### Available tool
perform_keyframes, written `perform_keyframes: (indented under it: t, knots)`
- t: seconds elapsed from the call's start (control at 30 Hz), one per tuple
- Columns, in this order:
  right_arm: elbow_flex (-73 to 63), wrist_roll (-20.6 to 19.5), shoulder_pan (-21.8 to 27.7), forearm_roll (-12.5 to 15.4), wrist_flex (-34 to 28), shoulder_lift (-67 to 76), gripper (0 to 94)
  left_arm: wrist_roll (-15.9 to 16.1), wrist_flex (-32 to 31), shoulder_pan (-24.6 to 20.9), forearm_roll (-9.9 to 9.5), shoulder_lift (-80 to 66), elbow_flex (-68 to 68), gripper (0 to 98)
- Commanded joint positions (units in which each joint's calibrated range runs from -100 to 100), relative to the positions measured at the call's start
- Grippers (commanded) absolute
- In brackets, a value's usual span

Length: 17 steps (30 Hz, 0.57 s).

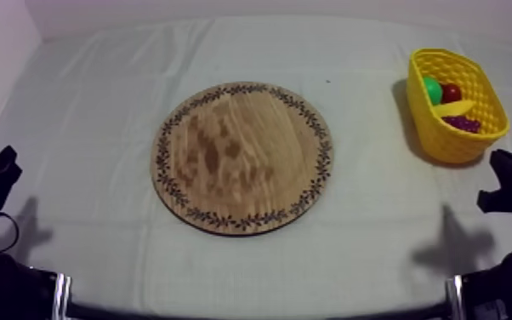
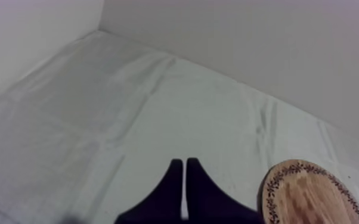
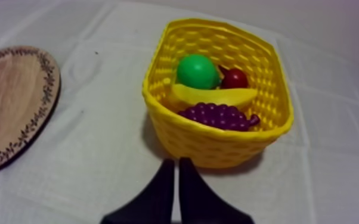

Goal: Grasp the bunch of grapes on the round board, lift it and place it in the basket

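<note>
Inside yellow basket (image 3: 217, 146): bunch of grapes (image 3: 217, 115) | wooden board (image 1: 242, 157) bare | left gripper (image 2: 185, 162), right gripper (image 3: 177, 162) clenched empty | judged complete: no further move needed.

The wooden board (image 1: 242, 157) lies on the worktop (image 1: 98, 128) at the centre of the top view's frame. The basket (image 1: 451, 146) stands at the upper right, well apart from the board. Inside it the bunch of grapes (image 1: 463, 124) lies lowest, with the banana (image 1: 453, 108) just above it. The pear (image 1: 432, 88) and the small red fruit (image 1: 452, 92) sit side by side above that, the pear on the left.
</note>
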State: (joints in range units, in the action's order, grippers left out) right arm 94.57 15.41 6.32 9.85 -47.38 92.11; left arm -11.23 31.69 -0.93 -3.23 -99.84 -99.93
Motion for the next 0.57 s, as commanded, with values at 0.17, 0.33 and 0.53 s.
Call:
perform_keyframes:
  t: [0.17,0.33,0.53]
  knots:
    - [4.1,-13.4,-2.2,-6.9,8.9,3.5,0.5,0.0,0.0,0.0,0.02,0.0,0.0,0.0]
    - [4.8,-4.4,-2.5,-7.9,9.8,3.6,0.4,0.0,0.0,0.0,0.03,0.0,0.0,0.0]
    - [5.0,-3.0,-2.4,-8.1,9.9,3.6,0.4,0.0,0.0,0.0,0.03,0.0,0.0,0.0]
